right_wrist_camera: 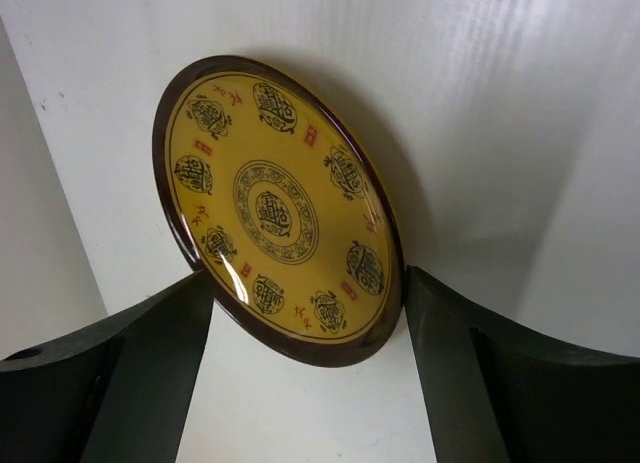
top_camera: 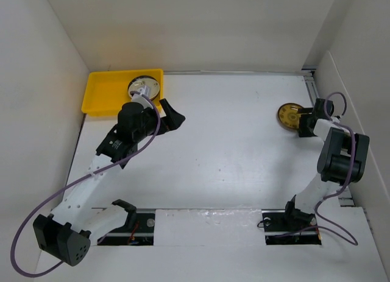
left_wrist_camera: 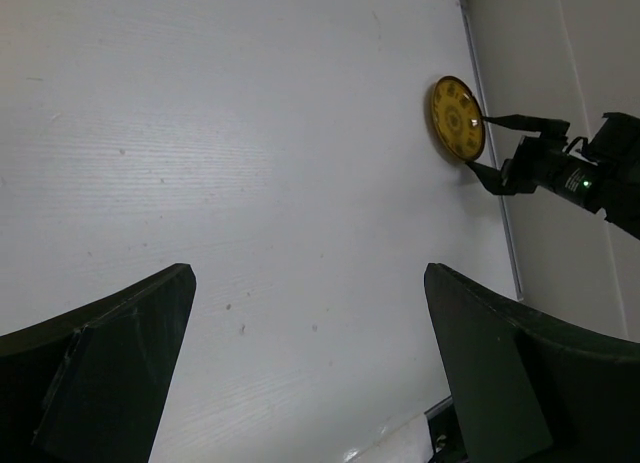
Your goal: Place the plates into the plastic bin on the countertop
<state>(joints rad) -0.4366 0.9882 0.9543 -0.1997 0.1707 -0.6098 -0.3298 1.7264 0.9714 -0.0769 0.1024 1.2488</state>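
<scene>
Progress: the yellow plastic bin (top_camera: 100, 93) sat in the desk's (top_camera: 231, 148) far left corner. At its right end lay a pale plate (top_camera: 144, 86) with a darker rim. Whether others lay stacked beneath it, I could not tell.

Only one plate showed outside the bin: a brown-and-gold plate (right_wrist_camera: 278, 208) close to the right edge of the desk, toward the far right corner. I judged the job nearly finished, with this one left to lift and carry across.

My right end effector (right_wrist_camera: 308, 278) was spread, its fingers either side of that plate's near rim, not pinching it as far as I could see. My left end effector (left_wrist_camera: 308, 273) was spread and empty, just beside the bin.

Writing: the plate bore dark medallions of character-like marks, ringed by small red ones. None was legible to me. I could read no brand or label anywhere.
</scene>
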